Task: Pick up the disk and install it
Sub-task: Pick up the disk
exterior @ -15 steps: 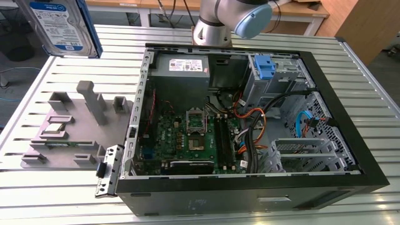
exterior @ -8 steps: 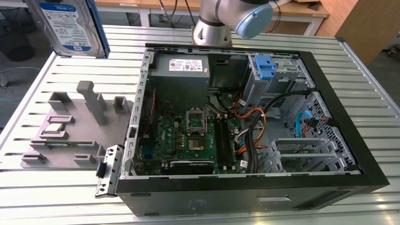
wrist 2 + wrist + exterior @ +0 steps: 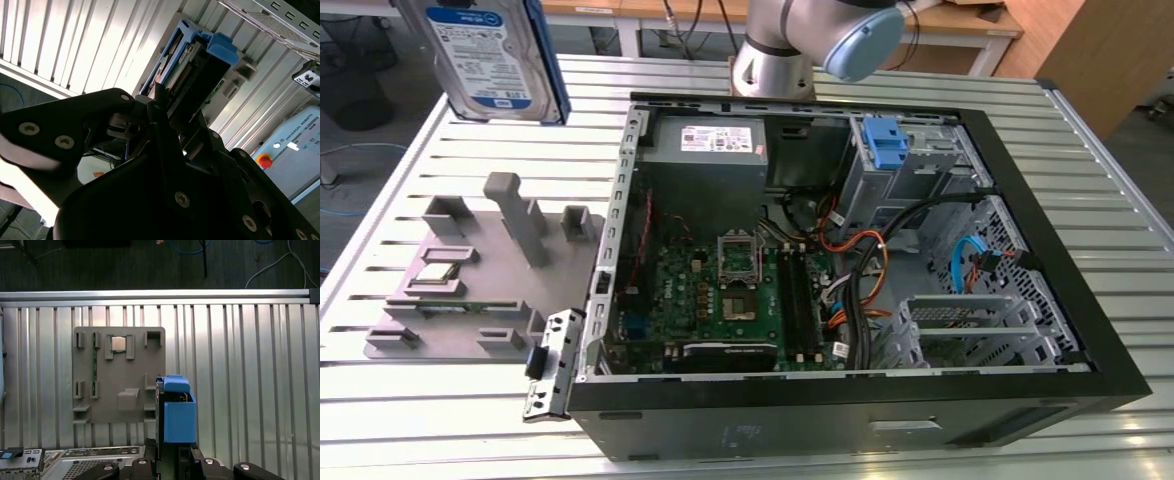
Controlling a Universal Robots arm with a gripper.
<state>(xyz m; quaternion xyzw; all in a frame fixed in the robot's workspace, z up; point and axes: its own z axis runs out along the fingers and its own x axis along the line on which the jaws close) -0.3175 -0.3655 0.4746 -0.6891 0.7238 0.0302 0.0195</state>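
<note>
The disk (image 3: 491, 58) is a silver drive with a blue-and-white label and a blue bracket around its edges. It hangs upright, lifted well above the slatted table, at the top of the exterior view's left. In both wrist views my gripper (image 3: 172, 452) (image 3: 167, 107) is shut on it. The disk's blue-bracketed end (image 3: 176, 410) (image 3: 200, 60) sticks out beyond the black fingers (image 3: 150, 112). Below it lies the grey fixture (image 3: 120, 375) (image 3: 467, 275), and the disk is clear of its slots.
An open computer case (image 3: 1067, 390) lies on the table (image 3: 1121, 260), with the motherboard (image 3: 720, 290), a grey power supply (image 3: 707, 140) and a lone blue bracket (image 3: 887, 142) in its drive bay. The fixture holds a small chip (image 3: 118, 343). The arm's base (image 3: 781, 50) stands behind the case.
</note>
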